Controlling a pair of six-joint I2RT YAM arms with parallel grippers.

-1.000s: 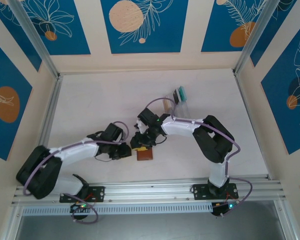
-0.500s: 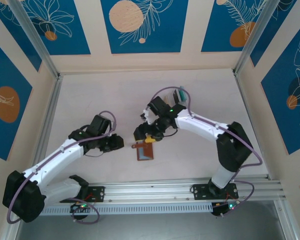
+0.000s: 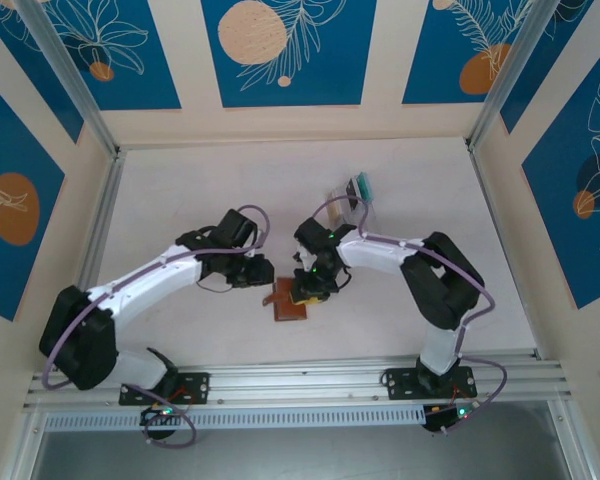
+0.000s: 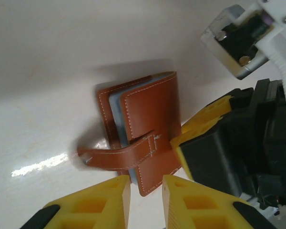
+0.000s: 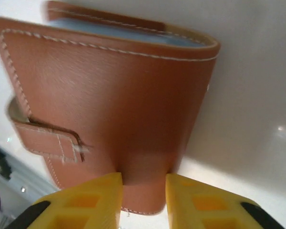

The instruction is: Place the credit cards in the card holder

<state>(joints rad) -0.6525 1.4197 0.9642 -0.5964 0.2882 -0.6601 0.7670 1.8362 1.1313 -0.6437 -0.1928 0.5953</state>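
1. The surface (image 3: 180, 200) is pale and plain. Blue patterned panels (image 3: 280, 50) bound it, and a metal rail (image 3: 300, 375) runs along the near edge.
2. The left arm (image 3: 150, 280) and the right arm (image 3: 400, 250) converge at mid-surface. From above, the right wrist covers part of the card holder (image 3: 288, 308), leaving its nearer portion exposed.
3. A clear rack (image 3: 355, 205) stands well apart, toward the far right of the surface. The credit cards (image 3: 362, 187) in it show as teal and dark edges, too small to count.
4. The card holder lies flat at mid-surface between the two wrists, folded closed. It is brown leather with pale stitching, and blue-grey pocket edges show at the open side. In the right wrist view it is blurred and cut off at the left edge.
5. The strap tab (image 4: 117, 155) crosses the cover and projects past the open side. Its tip is blurred.
6. Left jaws: the yellow fingers (image 4: 100, 205) stand narrowly apart, with the holder's near corner at the gap. Whether they grip it cannot be told.
7. Right jaws: the fingers (image 5: 86, 202) stand narrowly apart, and the brown cover fills the gap. Whether they clamp it or rest on it cannot be told. In the left wrist view, one right finger (image 4: 200, 121) sits against the holder's folded edge.
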